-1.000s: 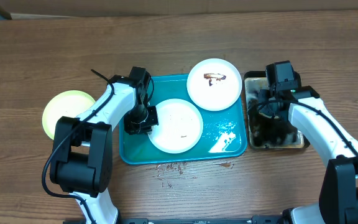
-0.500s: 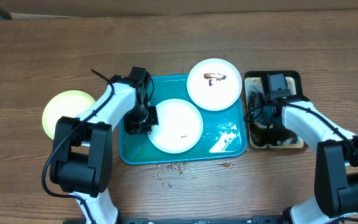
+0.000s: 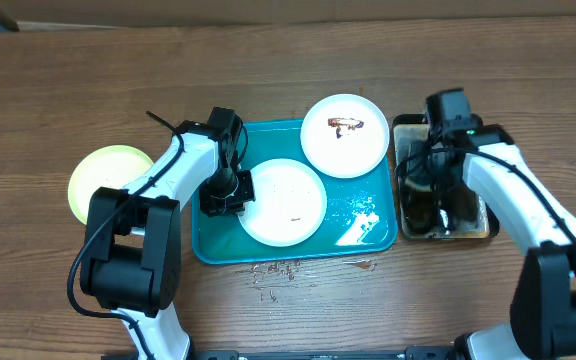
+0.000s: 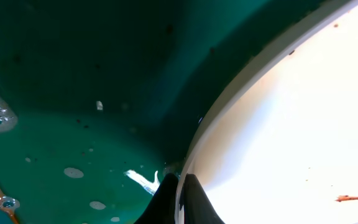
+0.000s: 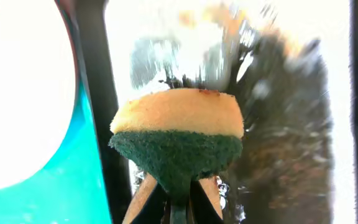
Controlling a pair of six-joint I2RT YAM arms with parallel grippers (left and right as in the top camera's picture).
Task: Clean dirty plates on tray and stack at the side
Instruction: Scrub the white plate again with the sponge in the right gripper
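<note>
The teal tray (image 3: 364,222) holds two white plates. The near plate (image 3: 283,201) has small brown specks; my left gripper (image 3: 225,193) is shut on its left rim, which shows in the left wrist view (image 4: 278,124) with the fingertips (image 4: 180,193) pinching the edge. The far plate (image 3: 345,134) carries a brown sauce smear and overhangs the tray's back rim. The pale yellow-green plate (image 3: 106,178) lies on the table at the left. My right gripper (image 3: 438,160) is shut on a yellow-and-green sponge (image 5: 178,134) above the dirty-water basin (image 3: 446,226).
The black-rimmed basin of brown water (image 5: 291,149) stands right of the tray. Soapy water pools on the tray's right part (image 3: 360,212). Brown drips mark the table (image 3: 278,268) in front of the tray.
My right arm dipped lower into the basin half a second ago and has risen back toward the basin's far end. The left arm and the plates have not moved.
</note>
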